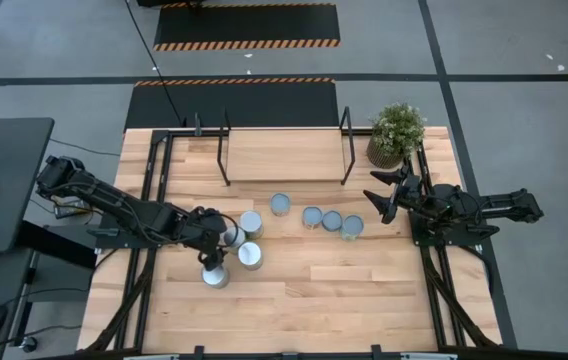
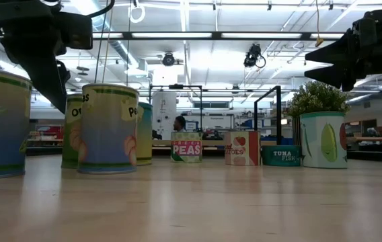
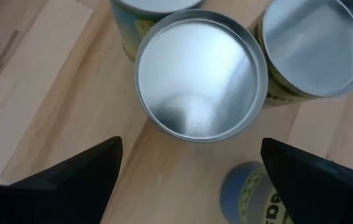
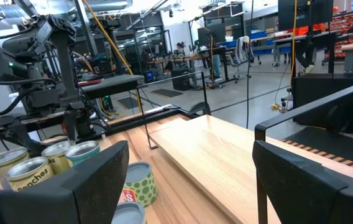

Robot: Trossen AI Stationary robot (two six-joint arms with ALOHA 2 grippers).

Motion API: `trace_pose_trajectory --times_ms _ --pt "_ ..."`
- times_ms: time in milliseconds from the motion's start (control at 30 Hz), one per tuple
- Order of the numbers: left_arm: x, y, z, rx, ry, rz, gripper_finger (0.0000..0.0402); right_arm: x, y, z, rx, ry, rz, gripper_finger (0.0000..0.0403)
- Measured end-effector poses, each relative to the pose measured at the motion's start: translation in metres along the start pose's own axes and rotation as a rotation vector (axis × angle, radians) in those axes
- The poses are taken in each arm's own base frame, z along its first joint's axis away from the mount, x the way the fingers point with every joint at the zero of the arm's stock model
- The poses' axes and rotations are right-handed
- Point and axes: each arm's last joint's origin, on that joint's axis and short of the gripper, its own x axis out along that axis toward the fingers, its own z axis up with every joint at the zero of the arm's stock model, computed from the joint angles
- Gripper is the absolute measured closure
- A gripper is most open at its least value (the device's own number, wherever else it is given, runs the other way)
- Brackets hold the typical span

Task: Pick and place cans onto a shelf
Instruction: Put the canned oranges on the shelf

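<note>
Several cans stand upright on the wooden table. Four are grouped at the left; in the low view they show at the left. Four more stand in a row in the middle. My left gripper is open and hovers over the left group. Its fingers stand on either side of a silver can top without touching it. My right gripper is open and empty, raised near the row's right end, facing the shelf. The shelf, a light-wood board between black posts, stands at the table's far edge.
A potted green plant stands at the far right corner, beside the shelf and close behind my right gripper. Black frame rails run along both table sides. The near half of the table is bare wood except for cans of the left group.
</note>
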Motion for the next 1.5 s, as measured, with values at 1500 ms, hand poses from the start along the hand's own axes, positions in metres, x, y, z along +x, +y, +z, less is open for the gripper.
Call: trace_pose_trajectory --times_ms 1500 --pt "0.039 -0.007 0.012 0.163 -0.015 0.05 0.0012 0.0 0.0 0.001 0.004 -0.007 0.001 0.0053"
